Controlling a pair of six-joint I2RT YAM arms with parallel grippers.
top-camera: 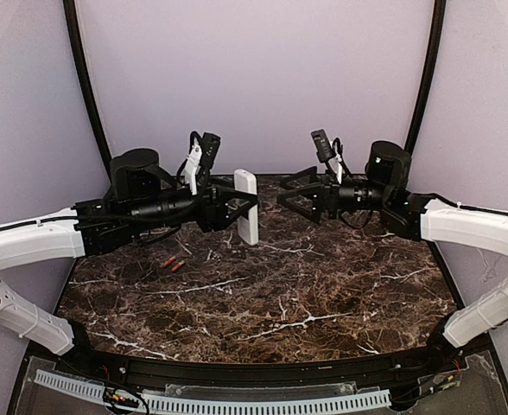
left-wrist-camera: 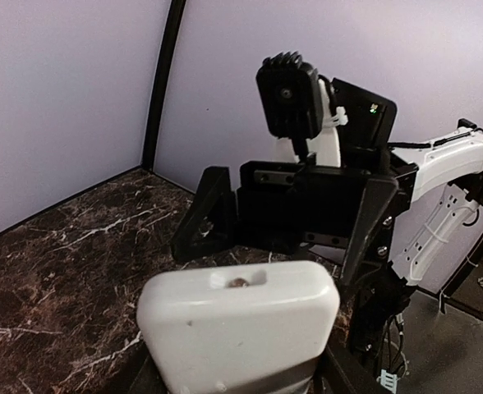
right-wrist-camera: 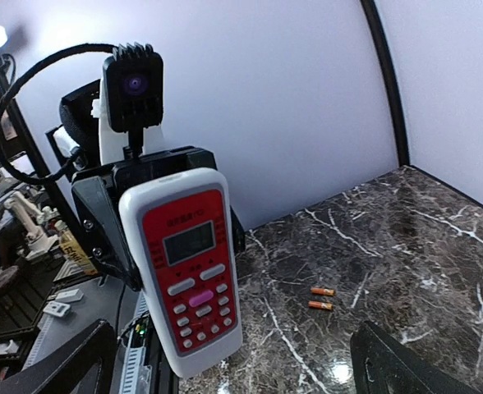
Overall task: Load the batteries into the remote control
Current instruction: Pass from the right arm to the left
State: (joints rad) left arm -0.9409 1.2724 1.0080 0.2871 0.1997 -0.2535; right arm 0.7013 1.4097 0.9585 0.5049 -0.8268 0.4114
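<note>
The remote control [top-camera: 247, 192] stands upright over the far middle of the table, its long edges pinched between the black jaws of my left gripper [top-camera: 238, 210], which is clamped on it. Through the right wrist camera I see its red button face, a small grey display and rows of white keys. The left wrist camera gives me only its rounded white plastic end with a small slot.

The two batteries [top-camera: 173, 263], slim orange cylinders, lie side by side on the table [top-camera: 323, 294] left of centre. They sit just below the left arm and well apart from the remote.

My right gripper [top-camera: 287, 195] hangs level with the remote, near its right side with open air between them. Its jaws are spread wide and hold nothing.

The tabletop is glossy dark brown marble with white veins, curved along its near edge, and open marble stretches right and forward of the batteries. Matte lilac walls [top-camera: 254, 78] close in the back and sides.
</note>
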